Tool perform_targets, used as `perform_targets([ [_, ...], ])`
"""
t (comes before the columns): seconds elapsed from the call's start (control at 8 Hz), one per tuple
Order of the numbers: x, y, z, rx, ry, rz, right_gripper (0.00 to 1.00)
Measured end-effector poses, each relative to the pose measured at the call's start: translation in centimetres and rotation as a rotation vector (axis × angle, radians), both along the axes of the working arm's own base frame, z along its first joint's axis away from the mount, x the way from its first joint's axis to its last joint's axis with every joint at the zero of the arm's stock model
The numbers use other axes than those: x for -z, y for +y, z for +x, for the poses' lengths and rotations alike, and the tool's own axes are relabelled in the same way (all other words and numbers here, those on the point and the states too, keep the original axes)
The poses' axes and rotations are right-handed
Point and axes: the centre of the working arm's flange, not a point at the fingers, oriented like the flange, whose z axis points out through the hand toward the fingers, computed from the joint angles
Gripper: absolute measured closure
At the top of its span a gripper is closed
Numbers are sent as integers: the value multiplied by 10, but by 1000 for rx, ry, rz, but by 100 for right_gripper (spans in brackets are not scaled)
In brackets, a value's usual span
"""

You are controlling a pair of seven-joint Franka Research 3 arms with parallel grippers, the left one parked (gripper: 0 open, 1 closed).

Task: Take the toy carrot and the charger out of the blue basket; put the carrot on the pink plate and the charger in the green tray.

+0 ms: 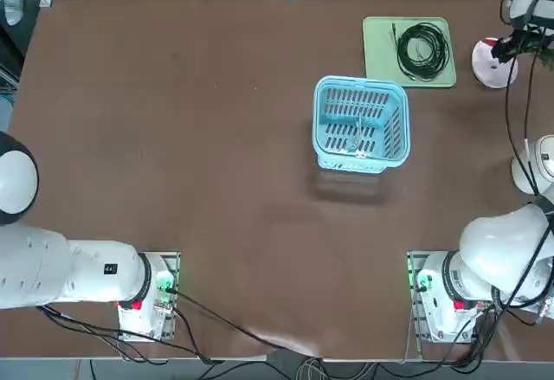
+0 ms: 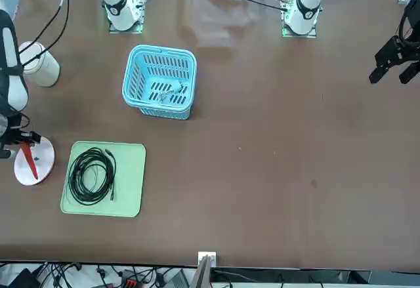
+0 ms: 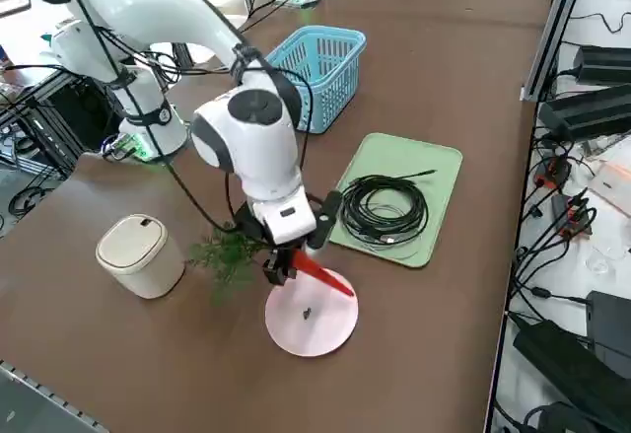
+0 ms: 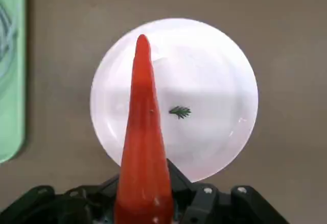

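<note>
- Two things are meant to come out of the basket [image 1: 360, 125]; the carrot [image 3: 320, 273] is already out, clamped at its thick end in the right tool [image 3: 284, 267].
- The tool is seen narrowed onto the carrot, just over the edge of the plate [image 3: 314, 323], by the bench's right side.
- The carrot is held tilted, tip pointing out across the plate; in the wrist view its body [image 4: 144, 142] is laid over the plate's [image 4: 214, 81] middle, and contact with the plate can't be told.
- Its green fronds [image 3: 229, 255] are seen sticking out behind the tool, towards a white lidded pot [image 3: 139, 253].
- A tiny bit of green frond [image 4: 180, 112] is spotted loose on the plate.
- The charger [image 1: 357, 144] is left lying in the basket, near its front wall.
- The tray [image 1: 379, 42] is found beside the plate, with a coiled black cable [image 1: 421, 49] on it.
</note>
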Motion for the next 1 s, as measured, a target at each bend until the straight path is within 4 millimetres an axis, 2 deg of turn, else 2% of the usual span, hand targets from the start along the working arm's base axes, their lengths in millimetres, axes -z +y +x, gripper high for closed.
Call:
perform_targets([
  [0.12, 6, -5, -3, 1, 2, 2, 78],
  [0.75, 7, -8, -3, 2, 1, 3, 70],
  [0.88, 8, -8, -3, 2, 3, 4, 61],
  [1.0, 11, -8, -4, 1, 7, 6, 44],
])
